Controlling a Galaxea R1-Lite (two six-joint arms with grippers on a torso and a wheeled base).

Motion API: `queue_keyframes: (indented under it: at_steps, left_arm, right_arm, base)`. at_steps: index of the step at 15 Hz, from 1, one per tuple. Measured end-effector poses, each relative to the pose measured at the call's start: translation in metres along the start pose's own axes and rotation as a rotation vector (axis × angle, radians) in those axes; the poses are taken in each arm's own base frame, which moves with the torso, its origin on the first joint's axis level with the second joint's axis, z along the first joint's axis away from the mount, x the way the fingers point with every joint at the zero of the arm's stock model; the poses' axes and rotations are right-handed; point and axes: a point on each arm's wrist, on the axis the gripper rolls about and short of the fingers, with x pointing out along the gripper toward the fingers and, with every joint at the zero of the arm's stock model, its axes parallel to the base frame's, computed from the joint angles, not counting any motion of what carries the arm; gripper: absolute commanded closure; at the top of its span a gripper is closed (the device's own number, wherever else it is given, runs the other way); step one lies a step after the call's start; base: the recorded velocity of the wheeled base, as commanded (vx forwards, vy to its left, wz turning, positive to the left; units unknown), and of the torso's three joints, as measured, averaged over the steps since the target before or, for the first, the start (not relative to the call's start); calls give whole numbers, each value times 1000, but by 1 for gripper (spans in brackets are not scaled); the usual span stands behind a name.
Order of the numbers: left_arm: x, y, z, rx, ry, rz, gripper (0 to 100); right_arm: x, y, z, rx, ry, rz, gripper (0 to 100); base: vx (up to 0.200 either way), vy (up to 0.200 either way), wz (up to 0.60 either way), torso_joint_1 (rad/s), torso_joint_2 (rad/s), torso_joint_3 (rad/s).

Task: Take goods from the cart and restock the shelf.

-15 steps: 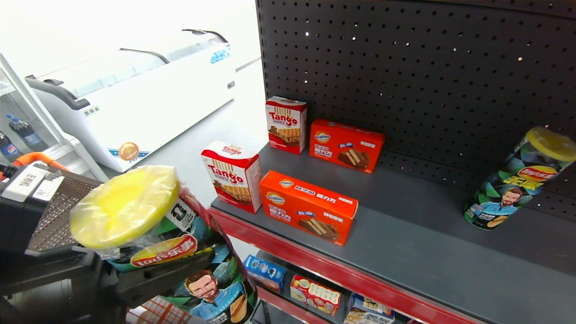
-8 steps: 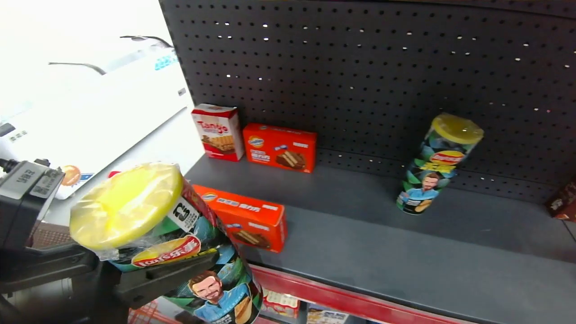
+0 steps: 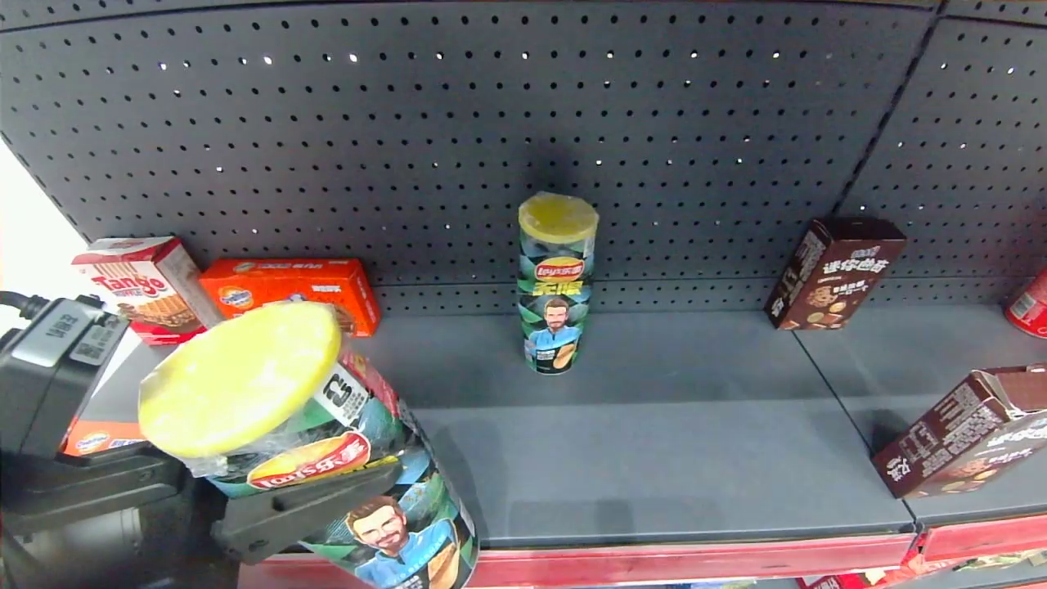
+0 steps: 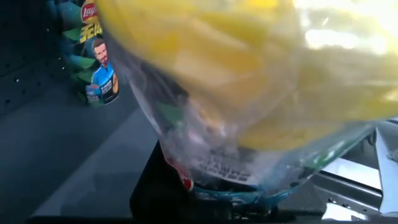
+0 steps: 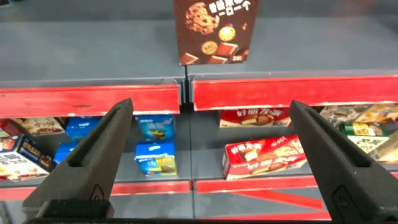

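The left claw is clamped around a chip can, one black finger crossing the can's front below the lid. The can is held in front of the shelf's red front edge, over its left part. Its long axis is tilted, with the yellow lid up and leaning to the robot's left and the base down and to the right. The right claw is spread wide with nothing between its fingers, facing the shelf edge and a lower shelf of blue boxes and a red box. On the grey shelf a second can stands upright at the back by the pegboard, well apart from the held one. A wafer box and an orange box sit to the left, two brown cookie boxes to the right.
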Motion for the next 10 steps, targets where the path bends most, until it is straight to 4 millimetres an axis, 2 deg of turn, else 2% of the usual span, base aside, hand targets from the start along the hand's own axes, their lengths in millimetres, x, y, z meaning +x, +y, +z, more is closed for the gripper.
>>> queue_keyframes:
  at_steps: [10]
  left_arm:
    - [-3,1,-1,-4,1,17,100]
  right_arm:
    - [0,0,0,-1,0,-1,0]
  base:
    - [0,0,0,0,0,0]
